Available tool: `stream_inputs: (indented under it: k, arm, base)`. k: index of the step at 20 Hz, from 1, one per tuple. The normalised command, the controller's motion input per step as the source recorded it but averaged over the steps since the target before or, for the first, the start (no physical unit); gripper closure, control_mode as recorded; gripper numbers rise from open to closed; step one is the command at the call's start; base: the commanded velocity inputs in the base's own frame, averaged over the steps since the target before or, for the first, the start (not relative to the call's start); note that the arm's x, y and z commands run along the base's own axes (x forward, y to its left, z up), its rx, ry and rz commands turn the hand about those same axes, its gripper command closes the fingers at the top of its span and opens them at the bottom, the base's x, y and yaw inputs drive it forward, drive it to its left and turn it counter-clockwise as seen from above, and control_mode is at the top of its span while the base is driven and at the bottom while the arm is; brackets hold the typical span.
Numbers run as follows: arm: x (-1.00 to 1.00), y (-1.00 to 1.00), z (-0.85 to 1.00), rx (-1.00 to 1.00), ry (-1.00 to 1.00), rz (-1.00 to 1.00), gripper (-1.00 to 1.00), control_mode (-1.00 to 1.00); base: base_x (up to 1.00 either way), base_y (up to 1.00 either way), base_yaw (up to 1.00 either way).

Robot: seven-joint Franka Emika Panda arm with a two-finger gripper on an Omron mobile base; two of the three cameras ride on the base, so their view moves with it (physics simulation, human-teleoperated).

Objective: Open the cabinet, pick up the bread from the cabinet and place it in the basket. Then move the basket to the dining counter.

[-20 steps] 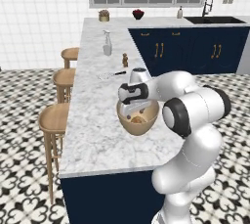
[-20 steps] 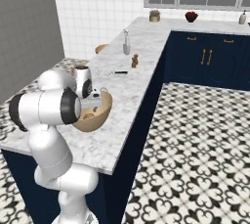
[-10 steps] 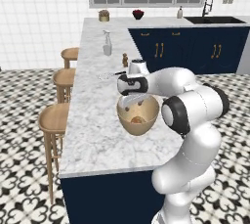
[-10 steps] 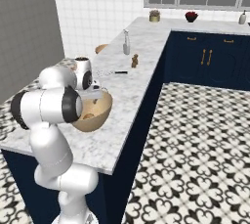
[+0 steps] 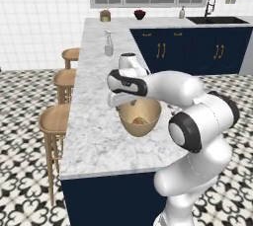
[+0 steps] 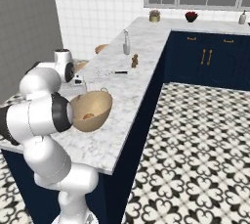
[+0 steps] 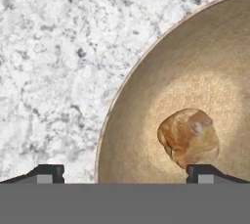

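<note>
The tan basket (image 5: 148, 121) sits on the marble dining counter (image 5: 91, 141), near its front edge. The golden-brown bread (image 7: 188, 137) lies in the bottom of the basket (image 7: 161, 71). It also shows as a small brown lump, the bread (image 5: 139, 121), and from the other side as the bread (image 6: 88, 116) inside the basket (image 6: 95, 108). My gripper (image 7: 125, 174) hangs open just above the basket's left rim, one fingertip over the marble, the other over the bowl, holding nothing. The gripper (image 5: 120, 102) points down. The cabinet is out of view.
Three wooden stools (image 5: 54, 116) line the counter's left side. Farther along the marble stand a spray bottle (image 5: 108, 45), a small brown figure (image 6: 134, 60) and a dark utensil (image 6: 117, 72). Navy drawers and a sink (image 5: 217, 20) lie at the back right.
My hand has lifted out of the basket and shifted toward its left rim, jaws staying wide. The bread stays in the bowl; the basket has not moved.
</note>
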Motion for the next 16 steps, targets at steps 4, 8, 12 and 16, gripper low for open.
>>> stream_inputs:
  k: [4,8,12,16]
  arm:
    - [-0.01,0.16,-0.52,-0.02,0.00,-0.09,-1.00,-1.00]
    - [0.20,-0.06,-0.22,-0.03,0.00,-0.08,-1.00,-1.00]
    - [0.00,-0.01,-0.34,-0.02,0.00,-0.05,-1.00,-1.00]
    - [0.00,0.00,-0.30,-0.01,-0.01,-0.04,-1.00,-1.00]
  base:
    - [0.00,0.00,0.00]
    - [0.00,0.00,0.00]
    - [0.00,0.00,0.00]
    - [0.00,0.00,0.00]
